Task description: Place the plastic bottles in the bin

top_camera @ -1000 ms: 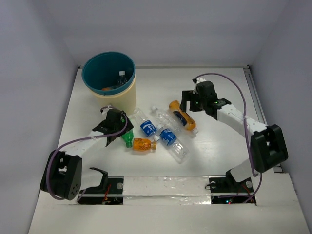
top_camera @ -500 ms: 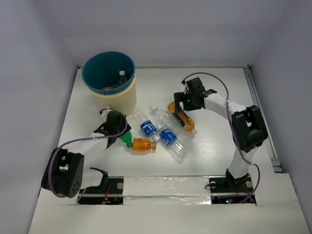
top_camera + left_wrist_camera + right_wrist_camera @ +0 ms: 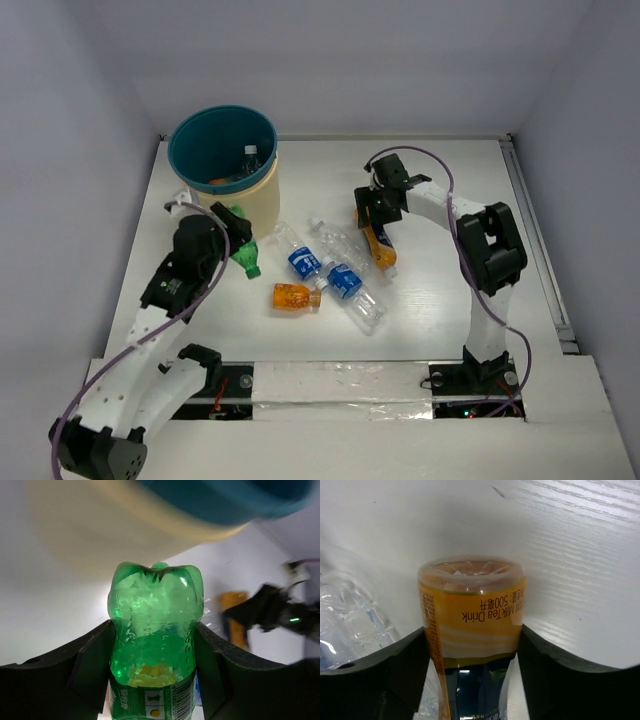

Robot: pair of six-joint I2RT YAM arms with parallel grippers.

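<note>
**Rim strike and neighbour drag are the main risks**

The bin is seen at the far-left of the table, close to the left and back edges, so little room is left behind it. Open surface is found on the far-right and along the near strip.

The left gripper is clamped on the green bottle, just beside the cream wall. In the left wrist view the bottle base is seen below the teal rim. If it is swung inward before being raised, the wall could be struck, the bin pushed, or the bottle knocked loose.

The right gripper is closed on the milk tea bottle, which lies on the table. A clear unlabelled bottle is seen right alongside. It could be dragged or rolled during the pick. A slip on the smooth label is also judged possible.

The small orange bottle is left mid-table.
</note>
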